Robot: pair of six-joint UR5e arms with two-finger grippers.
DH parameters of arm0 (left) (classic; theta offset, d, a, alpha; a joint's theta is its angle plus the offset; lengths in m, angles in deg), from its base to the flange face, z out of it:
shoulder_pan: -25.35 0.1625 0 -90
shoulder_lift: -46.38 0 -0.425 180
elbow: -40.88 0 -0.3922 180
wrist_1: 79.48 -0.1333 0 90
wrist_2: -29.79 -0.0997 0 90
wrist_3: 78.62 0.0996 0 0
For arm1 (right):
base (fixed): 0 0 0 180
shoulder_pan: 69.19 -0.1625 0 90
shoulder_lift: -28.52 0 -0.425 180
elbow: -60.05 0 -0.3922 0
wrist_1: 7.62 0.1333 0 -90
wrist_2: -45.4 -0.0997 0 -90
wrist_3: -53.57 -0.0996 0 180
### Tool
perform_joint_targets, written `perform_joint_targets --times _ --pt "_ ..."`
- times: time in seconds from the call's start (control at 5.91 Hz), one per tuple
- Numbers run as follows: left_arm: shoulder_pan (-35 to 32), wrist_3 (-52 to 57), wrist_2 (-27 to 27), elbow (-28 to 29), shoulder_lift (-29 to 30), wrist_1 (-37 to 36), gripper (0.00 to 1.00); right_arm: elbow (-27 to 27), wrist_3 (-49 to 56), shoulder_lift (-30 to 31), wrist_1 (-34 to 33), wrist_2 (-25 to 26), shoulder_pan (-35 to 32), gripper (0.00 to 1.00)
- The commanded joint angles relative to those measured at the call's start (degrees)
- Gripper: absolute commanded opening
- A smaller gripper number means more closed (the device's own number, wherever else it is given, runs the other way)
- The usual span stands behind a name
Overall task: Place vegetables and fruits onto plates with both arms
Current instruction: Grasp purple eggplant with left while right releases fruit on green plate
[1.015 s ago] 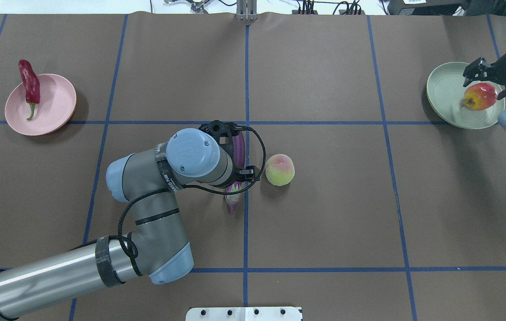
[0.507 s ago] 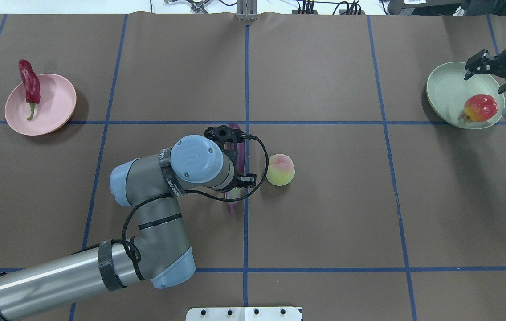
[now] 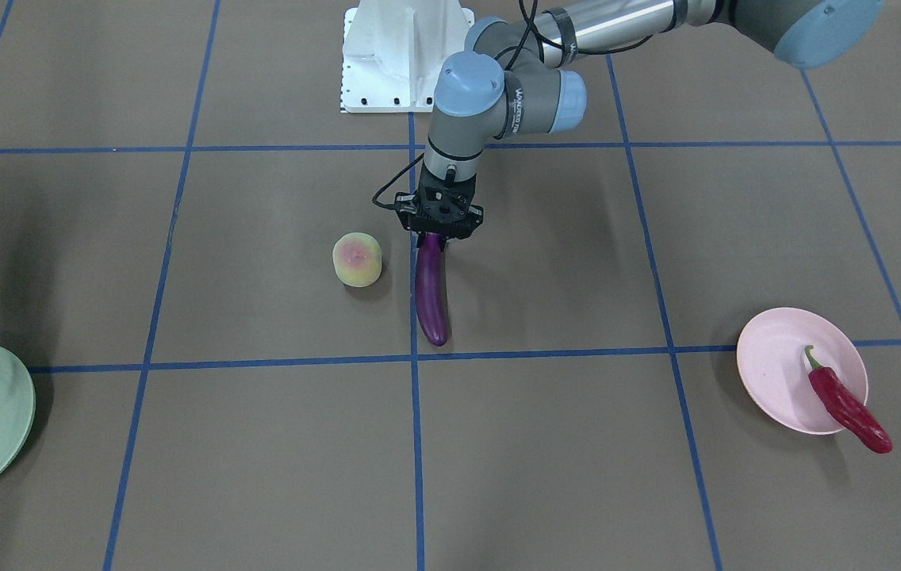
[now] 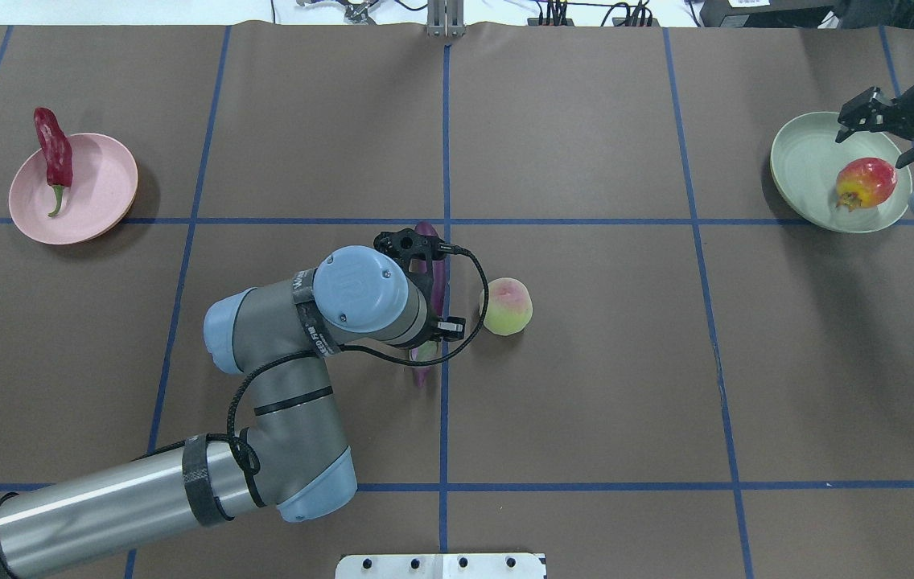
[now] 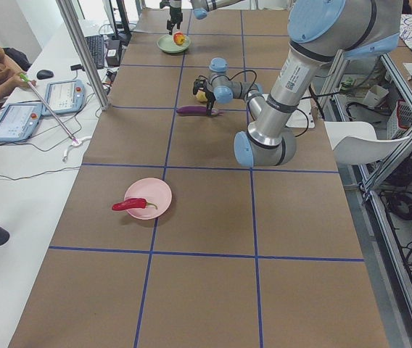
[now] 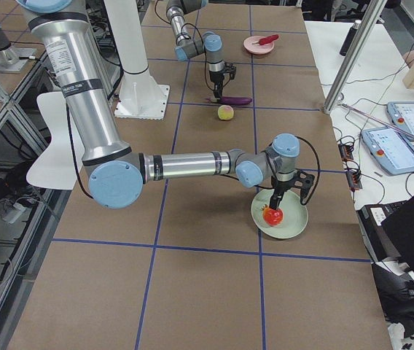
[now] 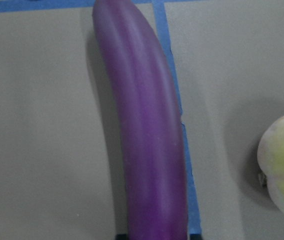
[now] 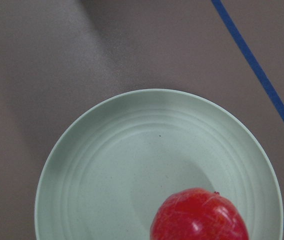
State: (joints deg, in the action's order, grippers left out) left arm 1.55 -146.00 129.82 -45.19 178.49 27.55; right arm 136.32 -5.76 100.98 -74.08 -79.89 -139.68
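At table point(image 4: 586, 386) centre, under left arm point(image 4: 288, 378), well apart from pink plate point(image 4: 103, 177): eggplant point(image 3: 432, 293) lying flat, long axis along blue line point(image 3: 416, 444), calyx toward robot's base, tip pointing away. Far nearer this arm than the right. Left gripper point(image 3: 436, 235) astride calyx end; clamped or merely flanking, cannot tell. Right gripper point(image 4: 885, 138) spread, empty, over mint plate point(image 4: 807, 173).

Left silver-grey tubular arm point(image 4: 103, 498): light blue joint caps, black bands with white lettering, thin black cable point(image 4: 475, 273) looping off the wrist. Right silver-grey tubular arm point(image 6: 192, 164): same build and colours. White base block point(image 3: 399, 47) shows dark screw heads.
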Motion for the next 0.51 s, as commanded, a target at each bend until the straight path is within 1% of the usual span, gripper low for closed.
perform_joint_targets --times 0.0,0.17,0.34 --pt "-1.84 -0.65 0.34 -2.5 1.04 0.02 0.0 3.08 -0.52 0.14 -0.33 -4.24 0.08 1.0" --pt "-5.77 -3.87 0.52 -5.4 0.0 -1.37 0.0 6.23 -5.83 0.22 0.27 -8.27 0.17 1.0" --pt "-9.47 -8.95 2.43 -7.34 -2.45 -5.47 0.0 11.22 -11.28 0.4 0.28 -11.44 1.22 1.0"
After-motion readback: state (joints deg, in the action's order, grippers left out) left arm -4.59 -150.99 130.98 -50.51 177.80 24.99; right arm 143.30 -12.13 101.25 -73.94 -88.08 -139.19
